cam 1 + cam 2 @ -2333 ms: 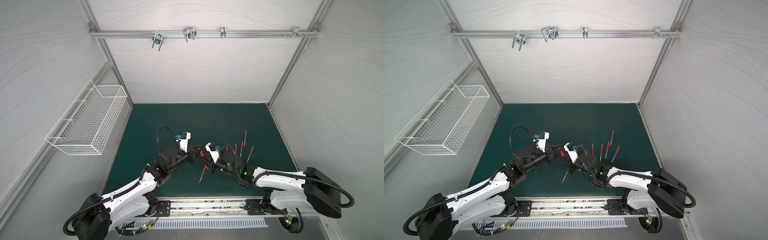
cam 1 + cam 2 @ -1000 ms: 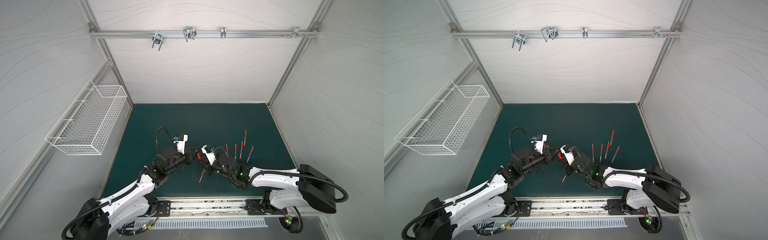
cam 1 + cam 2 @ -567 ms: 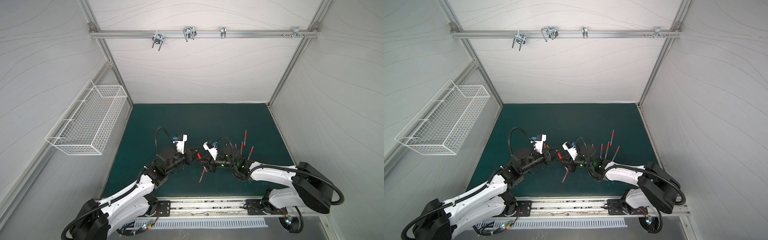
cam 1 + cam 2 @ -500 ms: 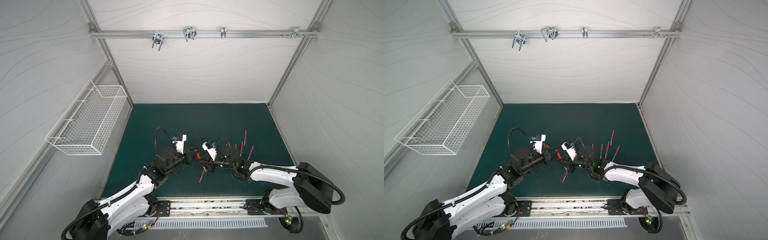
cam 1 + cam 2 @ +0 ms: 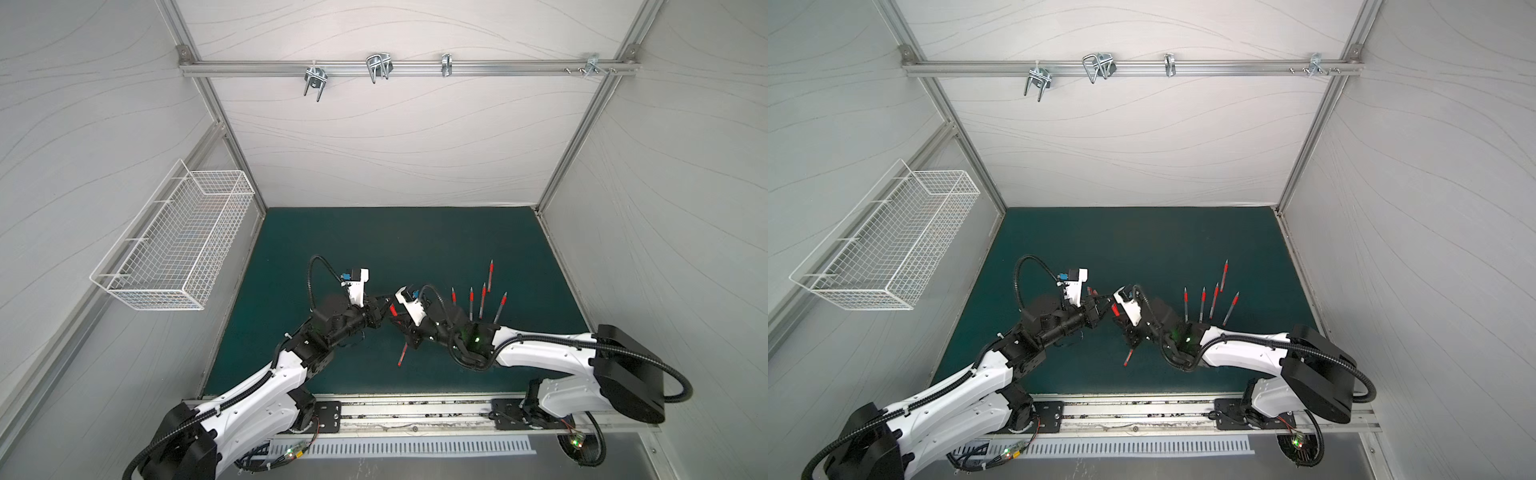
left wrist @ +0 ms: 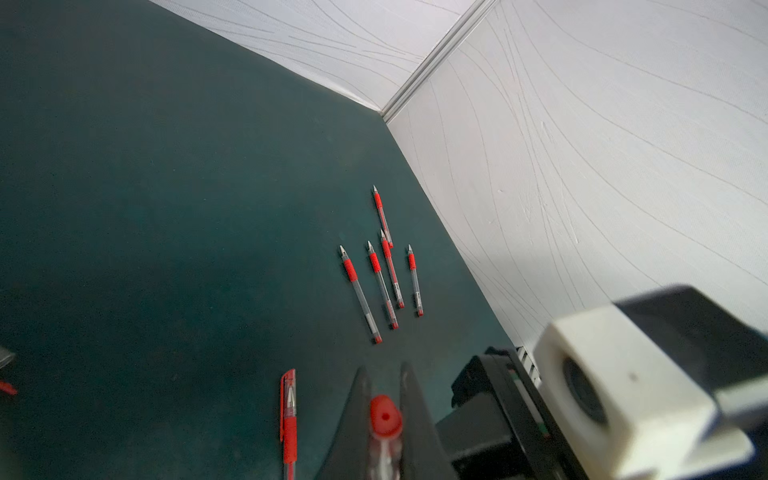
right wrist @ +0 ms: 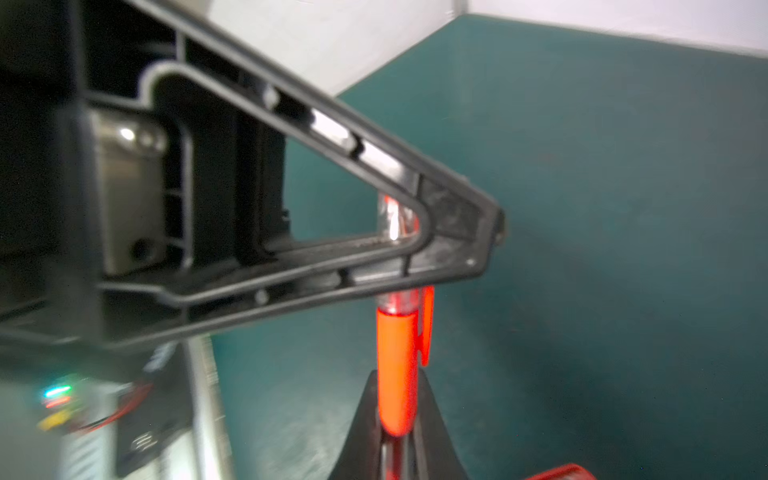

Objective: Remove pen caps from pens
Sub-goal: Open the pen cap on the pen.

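Teal mat (image 5: 415, 241): floor of a white-walled booth, wire basket (image 5: 174, 245) hung on the side wall, both arms meeting above the mat's middle.
Held pen (image 7: 397, 301): off the mat, spanning the two grippers, cap on.
Left gripper (image 5: 386, 312): closed on the clear cap near its red end; one finger (image 7: 332, 266) seen crossing the cap in the right wrist view.
Right gripper (image 7: 397, 386): pinched closed around the barrel, just past the red grip (image 7: 397, 345).
Step in hand: likely the pull itself, with barrel anchored and cap pinched; no gap visible yet between cap and barrel.
Uncapped pens (image 6: 375, 264): five, lying close together toward the right wall, grey tips bare.
Capped pen (image 6: 289, 436): alone on the mat near the grippers, probably next in line.
Progress: judged well past halfway, with one cap in hand and at least one more to go.
Next move: straight pull apart along the pen's axis with both grips firm, then cap set down and bare pen laid with the rest.
Risk: cap slipping through the left fingers, or pen bending under an off-axis pull.
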`<state>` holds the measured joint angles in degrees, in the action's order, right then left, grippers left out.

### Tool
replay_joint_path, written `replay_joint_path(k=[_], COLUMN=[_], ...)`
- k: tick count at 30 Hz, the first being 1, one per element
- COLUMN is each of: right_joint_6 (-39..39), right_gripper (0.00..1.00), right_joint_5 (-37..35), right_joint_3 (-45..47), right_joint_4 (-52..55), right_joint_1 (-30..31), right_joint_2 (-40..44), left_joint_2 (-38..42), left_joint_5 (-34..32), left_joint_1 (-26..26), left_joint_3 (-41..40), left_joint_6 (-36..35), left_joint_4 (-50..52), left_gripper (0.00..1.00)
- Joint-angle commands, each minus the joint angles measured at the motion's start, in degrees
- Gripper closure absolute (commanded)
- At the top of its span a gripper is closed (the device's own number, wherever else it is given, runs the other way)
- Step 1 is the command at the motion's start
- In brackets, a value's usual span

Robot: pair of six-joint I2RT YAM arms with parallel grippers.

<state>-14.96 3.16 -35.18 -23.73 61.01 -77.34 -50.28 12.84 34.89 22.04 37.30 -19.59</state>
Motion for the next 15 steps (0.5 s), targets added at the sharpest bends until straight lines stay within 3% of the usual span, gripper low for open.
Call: replay_joint_path(k=[1, 5, 15], right_joint_6=[-3.46, -1.13, -1.40], right_gripper=[1.00, 1.00, 1.00], right_joint_5=[19.55, 28.13, 40.44], right_joint_3=[4.13, 2.49, 0.96], right_joint_4=[4.73, 7.77, 5.39], right_joint_1=[-7.10, -9.07, -10.33], right_joint_2=[0.59, -0.70, -6.80], left_joint_2=[1.59, 1.67, 3.21], left_joint_5=[-8.88, -8.71, -8.30], left_joint_1=[-2.90, -3.24, -3.79], left_joint_3=[1.07, 0.64, -0.54], left_joint_6=[-0.81, -0.49, -0.37], left_joint_4=[-5.95, -6.68, -8.36], left_gripper=[1.00, 1.00, 1.00])
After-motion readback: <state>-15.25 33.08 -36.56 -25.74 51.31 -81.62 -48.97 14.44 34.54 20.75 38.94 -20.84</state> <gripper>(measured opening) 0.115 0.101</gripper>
